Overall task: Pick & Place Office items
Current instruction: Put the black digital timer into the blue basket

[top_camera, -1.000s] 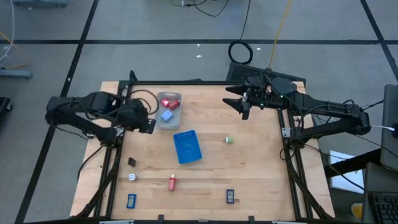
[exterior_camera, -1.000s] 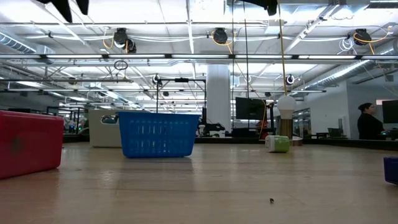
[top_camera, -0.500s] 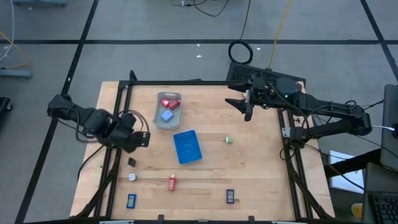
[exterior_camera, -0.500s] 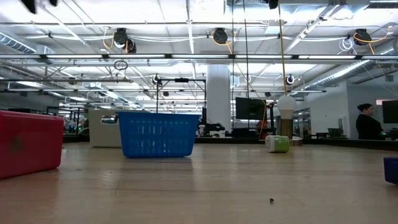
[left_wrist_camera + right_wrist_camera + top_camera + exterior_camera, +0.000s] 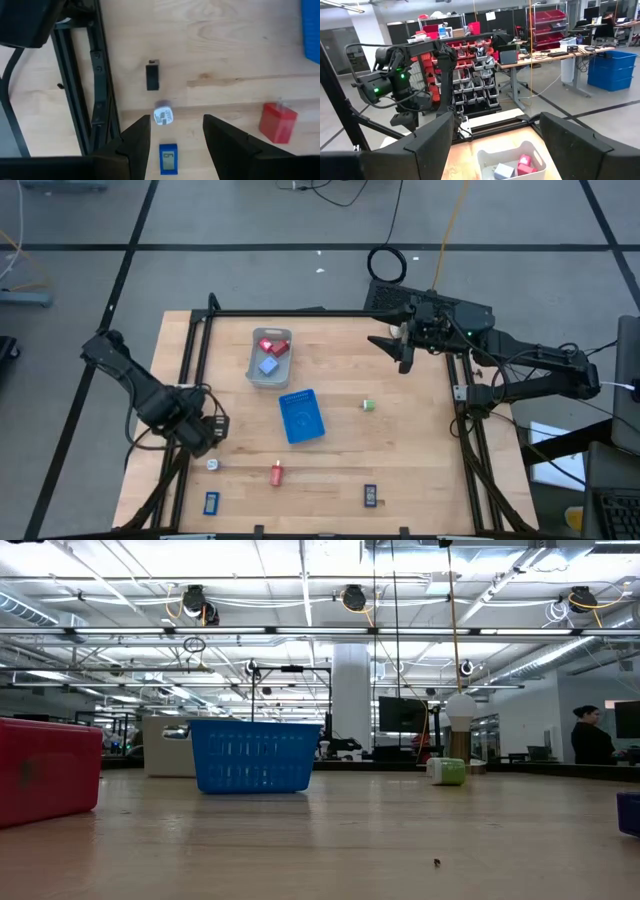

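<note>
The wooden surface carries a blue basket at its middle and a grey tray behind it, holding red and pale blue pieces. The left pincer hangs half open and empty over the near left corner, above a small black piece, a white piece and a dark blue piece; a red piece stands nearby. The right pincer waits spread at the far right. A green piece lies right of the basket.
</note>
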{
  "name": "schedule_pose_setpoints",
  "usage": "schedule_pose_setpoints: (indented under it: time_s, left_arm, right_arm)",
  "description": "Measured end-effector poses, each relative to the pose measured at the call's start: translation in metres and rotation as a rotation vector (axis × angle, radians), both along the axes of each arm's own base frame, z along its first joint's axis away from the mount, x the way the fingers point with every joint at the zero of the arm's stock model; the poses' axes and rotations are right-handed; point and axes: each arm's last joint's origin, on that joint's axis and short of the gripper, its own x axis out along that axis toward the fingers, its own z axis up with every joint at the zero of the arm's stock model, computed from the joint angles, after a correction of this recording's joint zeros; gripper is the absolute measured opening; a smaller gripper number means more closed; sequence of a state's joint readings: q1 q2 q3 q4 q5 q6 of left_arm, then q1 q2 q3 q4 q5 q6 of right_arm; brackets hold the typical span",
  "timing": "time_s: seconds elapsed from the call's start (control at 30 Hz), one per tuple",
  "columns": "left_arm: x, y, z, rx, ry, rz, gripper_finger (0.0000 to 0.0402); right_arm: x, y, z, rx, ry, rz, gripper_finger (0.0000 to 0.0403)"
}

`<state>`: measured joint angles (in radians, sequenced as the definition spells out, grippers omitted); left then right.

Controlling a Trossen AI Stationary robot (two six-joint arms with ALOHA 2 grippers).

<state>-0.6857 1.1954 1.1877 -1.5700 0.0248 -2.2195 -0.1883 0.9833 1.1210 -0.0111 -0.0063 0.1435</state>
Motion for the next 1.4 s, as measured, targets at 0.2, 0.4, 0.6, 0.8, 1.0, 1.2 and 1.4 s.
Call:
schedule_pose_setpoints:
  time_s: [0.2,0.4,0.6,0.8,1.0,1.2,1.4]
  left_arm:
    - [-0.006,-0.002,-0.017,0.048,0.055,0.010,0.0184]
    - [-0.011,0.000,-0.040,0.085,0.092,-0.006,0.0184]
    - [-0.016,0.007,-0.067,0.064,-0.052,-0.013,0.0184]
    - [-0.026,0.016,-0.093,0.037,-0.073,0.016,0.0184]
    - [-0.030,0.020,-0.102,0.033,-0.053,0.032,0.0184]
    - [-0.028,0.017,-0.107,0.006,-0.079,0.025,0.0184]
    - [-0.029,0.018,-0.114,0.001,-0.073,0.019,0.0184]
  right_arm:
    - [0.000,0.001,0.000,0.028,-0.005,0.050,0.0290]
    - [0.000,0.001,0.003,0.105,-0.051,0.054,0.0290]
    - [0.000,0.001,0.007,0.115,-0.097,0.050,0.0290]
    - [-0.001,0.001,0.009,0.129,-0.117,0.034,0.0290]
    - [-0.001,0.001,0.009,0.132,-0.116,0.034,0.0290]
    - [-0.001,0.000,0.009,0.124,-0.115,0.006,0.0290]
    - [-0.001,0.000,0.009,0.111,-0.112,0.002,0.0290]
